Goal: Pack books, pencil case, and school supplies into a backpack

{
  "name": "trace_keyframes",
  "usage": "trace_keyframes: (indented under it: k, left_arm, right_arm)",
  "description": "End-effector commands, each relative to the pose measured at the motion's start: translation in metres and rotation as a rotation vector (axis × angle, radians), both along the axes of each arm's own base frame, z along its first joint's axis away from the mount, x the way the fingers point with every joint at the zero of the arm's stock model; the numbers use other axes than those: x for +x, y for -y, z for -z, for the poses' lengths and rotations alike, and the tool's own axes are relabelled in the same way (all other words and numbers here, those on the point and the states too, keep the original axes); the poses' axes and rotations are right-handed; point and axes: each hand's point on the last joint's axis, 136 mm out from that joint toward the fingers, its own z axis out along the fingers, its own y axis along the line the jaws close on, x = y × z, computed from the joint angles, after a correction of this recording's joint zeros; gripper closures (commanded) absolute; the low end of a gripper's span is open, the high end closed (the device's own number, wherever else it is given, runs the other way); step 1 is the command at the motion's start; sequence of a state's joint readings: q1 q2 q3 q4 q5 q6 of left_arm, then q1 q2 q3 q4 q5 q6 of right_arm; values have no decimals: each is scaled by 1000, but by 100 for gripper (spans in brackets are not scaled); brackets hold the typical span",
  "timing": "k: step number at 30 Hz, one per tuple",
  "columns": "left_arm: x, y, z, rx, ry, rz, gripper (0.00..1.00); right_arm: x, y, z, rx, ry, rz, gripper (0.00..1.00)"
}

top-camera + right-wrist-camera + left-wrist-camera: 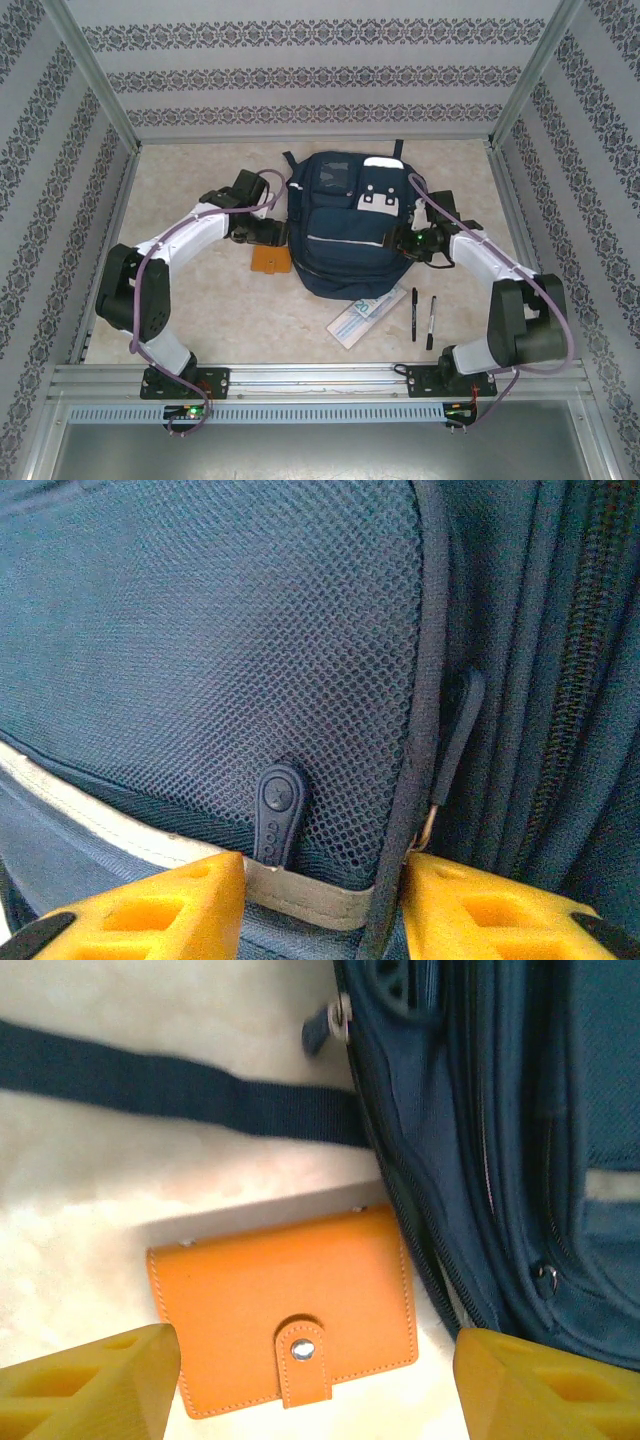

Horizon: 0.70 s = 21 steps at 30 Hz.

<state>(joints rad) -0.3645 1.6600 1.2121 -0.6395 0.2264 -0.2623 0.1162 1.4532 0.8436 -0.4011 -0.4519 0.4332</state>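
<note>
- Backpack (pixel 345 225): lies flat mid-bench (pixel 200 310), front pockets up, top end toward the far wall.
- Left end effector (pixel 265 232): at the backpack's left edge, just above the orange notebook (pixel 270 261).
- Left wrist view: left end effector (pixel 310 1360) has its jaws wide. The yellow fingers (pixel 90 1385) sit at either side of the orange notebook (pixel 285 1310), with nothing clamped. Can't tell if the pads touch it.
- The notebook lies flat on the bench with its clasp tab closed, and its right edge is just beside the backpack (pixel 500 1140) side wall.
- A navy strap (pixel 150 1085) runs across the bench beyond the notebook, and a zip pull (pixel 325 1025) hangs at the bag edge.
- Right end effector (pixel 405 243): at the backpack's right side.
- Right wrist view: right end effector (pixel 322 880) has a moderate gap, with its fingers (pixel 150 910) up against the mesh pocket (pixel 200 650). A dark pull tab (pixel 280 815) sits just above the gap. No grip visible.
- Pencil case (pixel 360 318): on the bench at the backpack's near end, angled.
- First pen (pixel 414 300) and second pen (pixel 431 322): on the bench just right of the case, roughly parallel and apart from each other.
</note>
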Motion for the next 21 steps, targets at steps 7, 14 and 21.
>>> trace_keyframes:
  k: [7,14,21]
  left_arm:
    - [0,-31,63,75,-34,-174,30]
    - [-34,-52,79,133,-78,-232,33]
    - [-96,-57,87,126,-210,-255,36]
  right_arm:
    - [64,-36,-16,25,133,-99,93]
    - [91,-54,-21,72,162,-154,100]
    - [99,-63,-10,65,202,-270,99]
